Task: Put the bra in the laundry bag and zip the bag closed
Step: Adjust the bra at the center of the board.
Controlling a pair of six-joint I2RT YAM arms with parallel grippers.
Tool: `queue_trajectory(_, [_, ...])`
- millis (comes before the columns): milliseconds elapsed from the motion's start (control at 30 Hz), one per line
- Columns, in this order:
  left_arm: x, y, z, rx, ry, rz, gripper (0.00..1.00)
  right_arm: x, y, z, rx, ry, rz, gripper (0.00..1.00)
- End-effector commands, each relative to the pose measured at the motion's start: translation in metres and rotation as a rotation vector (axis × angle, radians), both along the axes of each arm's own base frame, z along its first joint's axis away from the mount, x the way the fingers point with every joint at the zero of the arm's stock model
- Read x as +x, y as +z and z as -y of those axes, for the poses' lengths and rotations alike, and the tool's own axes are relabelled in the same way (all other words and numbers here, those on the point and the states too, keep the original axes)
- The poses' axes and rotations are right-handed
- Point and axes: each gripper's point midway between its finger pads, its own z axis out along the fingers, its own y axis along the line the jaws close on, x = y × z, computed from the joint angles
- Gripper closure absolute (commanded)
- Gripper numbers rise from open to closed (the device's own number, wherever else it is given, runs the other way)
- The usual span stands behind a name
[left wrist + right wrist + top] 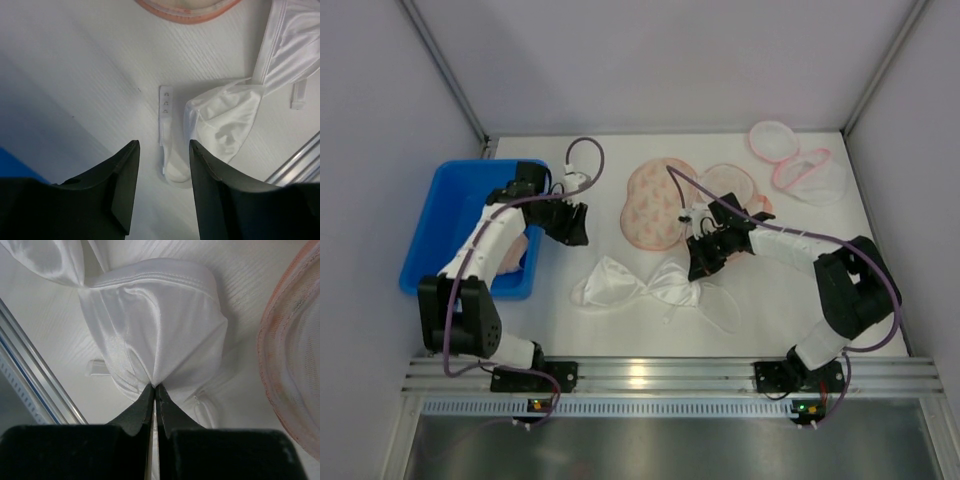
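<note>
Pinching a fold of bra (160, 320) cup between clenched right gripper (155, 386) tips. Left gripper (164, 142) parted, empty, above hook tab (165, 100), apparently clear of it. Bra spread on table (790, 300), just beside pink bag (655, 205), outside it.

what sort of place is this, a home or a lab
Probably a robot lab cell: a white table boxed in by grey panels, an aluminium rail carrying two arm bases, and a white bra and pink mesh bag laid out.
</note>
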Motion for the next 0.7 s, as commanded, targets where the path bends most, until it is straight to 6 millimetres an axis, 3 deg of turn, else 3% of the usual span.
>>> queue_trajectory(0, [-0.03, 0.018, -0.007, 0.095, -0.211, 0.222, 0.5, 0.006, 0.015, -0.002, 0.026, 0.016, 0.047, 1.0])
queue_trajectory(167, [-0.064, -0.001, -0.018, 0.194, -0.31, 0.27, 0.47, 0.013, 0.041, -0.007, 0.088, 0.018, 0.141, 1.0])
queue_trajectory(367, [-0.054, -0.007, -0.001, 0.053, -0.178, 0.099, 0.48, 0.04, 0.105, -0.015, 0.159, 0.056, 0.393, 1.0])
queue_trajectory(500, [-0.047, -0.006, 0.021, -0.078, -0.143, -0.01, 0.48, 0.044, 0.117, -0.012, 0.088, 0.183, 0.539, 1.0])
queue_trajectory(667, [-0.038, -0.012, 0.035, -0.156, -0.097, -0.126, 0.47, 0.037, 0.104, -0.008, -0.013, 0.31, 0.652, 1.0])
